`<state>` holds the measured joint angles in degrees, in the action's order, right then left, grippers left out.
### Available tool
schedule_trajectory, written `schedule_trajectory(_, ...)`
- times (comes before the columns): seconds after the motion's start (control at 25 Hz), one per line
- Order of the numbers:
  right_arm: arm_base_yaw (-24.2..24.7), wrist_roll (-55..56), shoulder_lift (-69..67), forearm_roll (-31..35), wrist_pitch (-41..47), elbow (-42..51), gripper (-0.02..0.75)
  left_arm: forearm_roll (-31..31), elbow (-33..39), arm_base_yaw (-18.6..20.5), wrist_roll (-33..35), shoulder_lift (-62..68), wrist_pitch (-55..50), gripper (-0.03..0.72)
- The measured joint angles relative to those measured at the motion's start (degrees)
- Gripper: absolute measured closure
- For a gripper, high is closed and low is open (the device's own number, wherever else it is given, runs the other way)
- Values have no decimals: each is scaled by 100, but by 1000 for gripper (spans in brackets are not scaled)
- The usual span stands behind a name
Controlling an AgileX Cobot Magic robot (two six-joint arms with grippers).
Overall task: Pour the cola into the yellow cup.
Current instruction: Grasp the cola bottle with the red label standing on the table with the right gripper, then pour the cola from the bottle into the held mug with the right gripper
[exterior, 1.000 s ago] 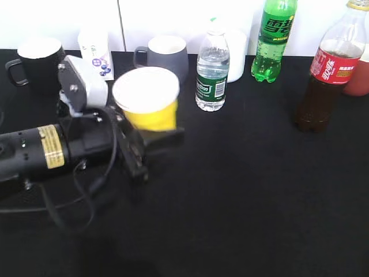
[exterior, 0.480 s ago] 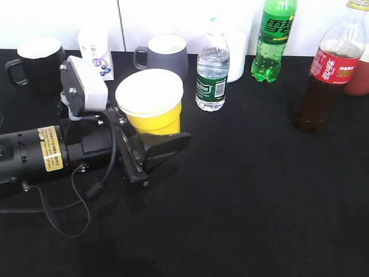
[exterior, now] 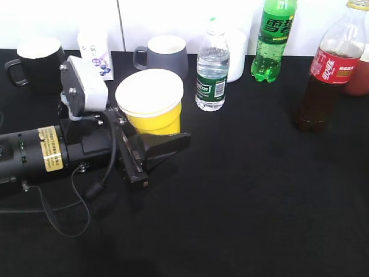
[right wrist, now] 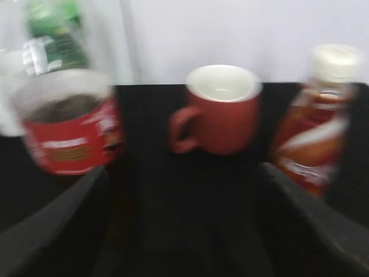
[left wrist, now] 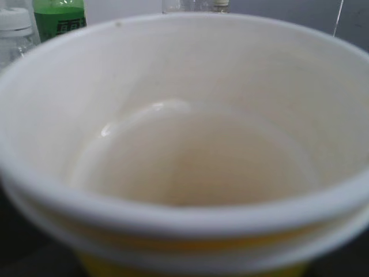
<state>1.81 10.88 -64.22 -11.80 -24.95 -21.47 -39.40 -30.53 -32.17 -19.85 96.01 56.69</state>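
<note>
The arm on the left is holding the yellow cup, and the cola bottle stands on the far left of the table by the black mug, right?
Not quite. The left end effector does hold the yellow cup, but the cola bottle stands at the far right of the table, as the exterior view shows. The black mug is at the far left.

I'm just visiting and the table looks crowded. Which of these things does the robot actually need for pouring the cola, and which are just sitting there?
Needed:
- cola bottle, far right
- yellow cup, held in the left hand

Just sitting there:
- green soda bottle
- small water bottle
- grey mug
- black mug
- white carton
- red mug
</note>
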Motion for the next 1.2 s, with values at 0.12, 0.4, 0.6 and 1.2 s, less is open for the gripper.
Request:
schedule_trajectory(0.12, 0, 1388, -798, -1477, -689, 1, 152, 0, 0, 0, 0, 0, 0, 246)
schedule_trajectory(0.4, 0, 1399, -2422, -2114, -1720, -262, 79, 0, 0, 0, 0, 0, 0, 246)
schedule_trajectory(0.6, 0, 1119, -3231, -1924, -2051, -905, 78, 0, 0, 0, 0, 0, 0, 246)
schedule_trajectory(1.2, 0, 1046, -4376, -1835, -3566, -1283, 363, 0, 0, 0, 0, 0, 0, 247)
